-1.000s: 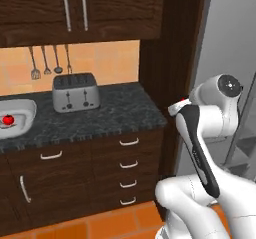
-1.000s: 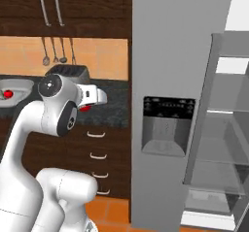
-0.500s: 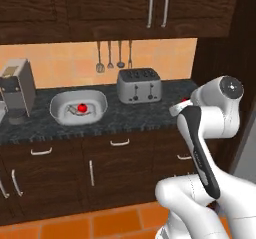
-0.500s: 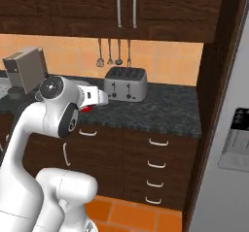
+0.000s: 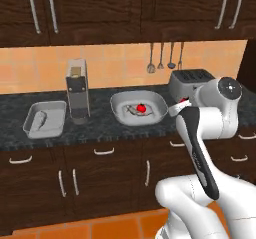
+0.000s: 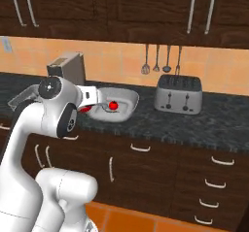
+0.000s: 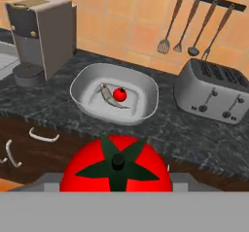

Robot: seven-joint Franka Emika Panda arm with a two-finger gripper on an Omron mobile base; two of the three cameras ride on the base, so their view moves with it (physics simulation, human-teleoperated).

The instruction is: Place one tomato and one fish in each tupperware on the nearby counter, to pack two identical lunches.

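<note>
Red tomato [image 7: 116, 164] sits clamped in the claw [image 7: 116, 180] at 6 o'clock, while the white dish [image 7: 146, 88] on the worktop [image 7: 194, 134] at 12 o'clock holds a second tomato [image 7: 119, 94] and fish [image 7: 108, 96].

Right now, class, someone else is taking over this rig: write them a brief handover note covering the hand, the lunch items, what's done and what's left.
Hand: shut on a tomato, carried in front of the counter.
White dish: holds a tomato and a fish; that lunch is done.
Grey tray, left of the coffee machine: holds a fish, no tomato.
Left: put the held tomato in the grey tray.
</note>
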